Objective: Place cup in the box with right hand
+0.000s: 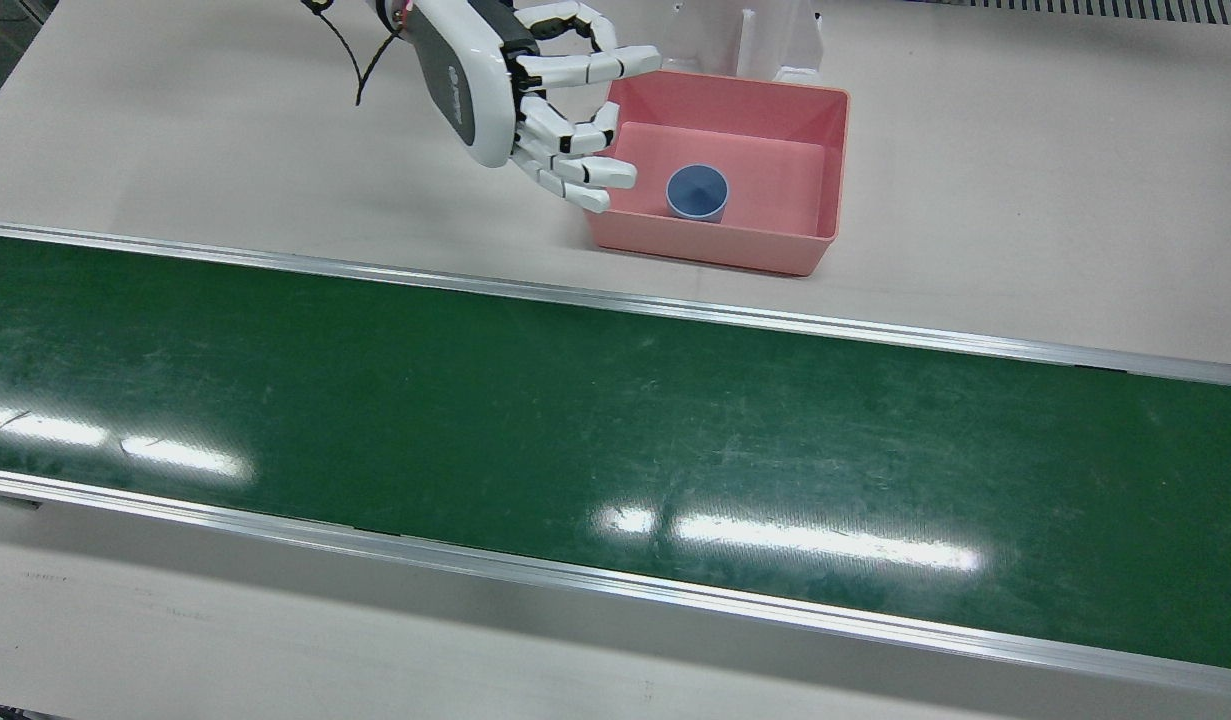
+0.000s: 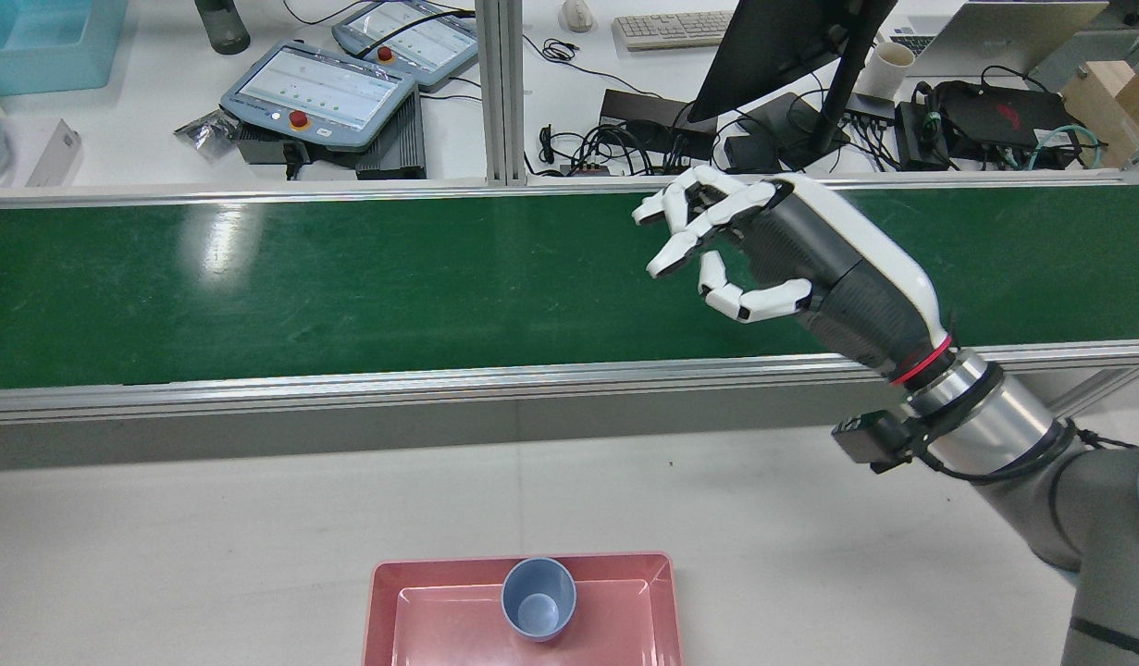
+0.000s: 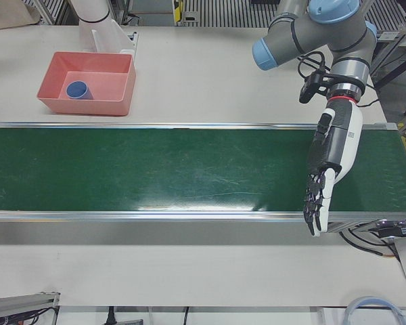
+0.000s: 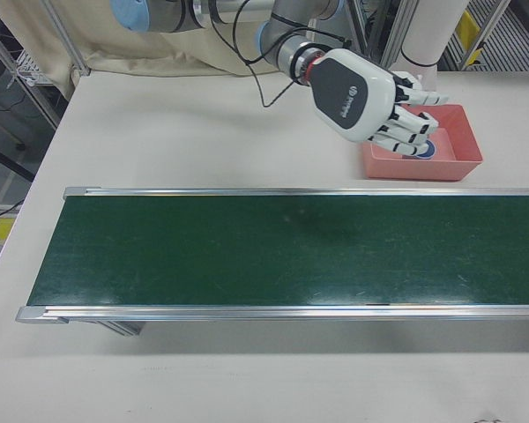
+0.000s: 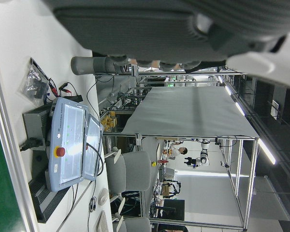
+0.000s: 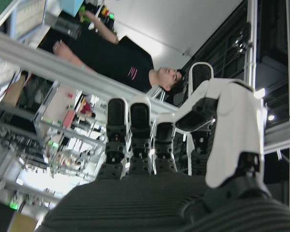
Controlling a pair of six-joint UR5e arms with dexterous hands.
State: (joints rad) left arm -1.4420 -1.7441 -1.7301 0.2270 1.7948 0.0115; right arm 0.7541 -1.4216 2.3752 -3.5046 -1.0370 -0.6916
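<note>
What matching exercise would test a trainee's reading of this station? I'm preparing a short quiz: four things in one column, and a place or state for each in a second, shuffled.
Things:
1. blue cup
2. pink box
3. right hand
4. left hand

Places or states:
A. stretched out over the green conveyor belt, fingers pointing toward its operator-side rail
B. upright inside the box
C. on the white table, on the robot's side of the belt
D. empty, fingers apart, raised beside the box

Pairs: 1-B, 2-C, 3-D, 4-A
</note>
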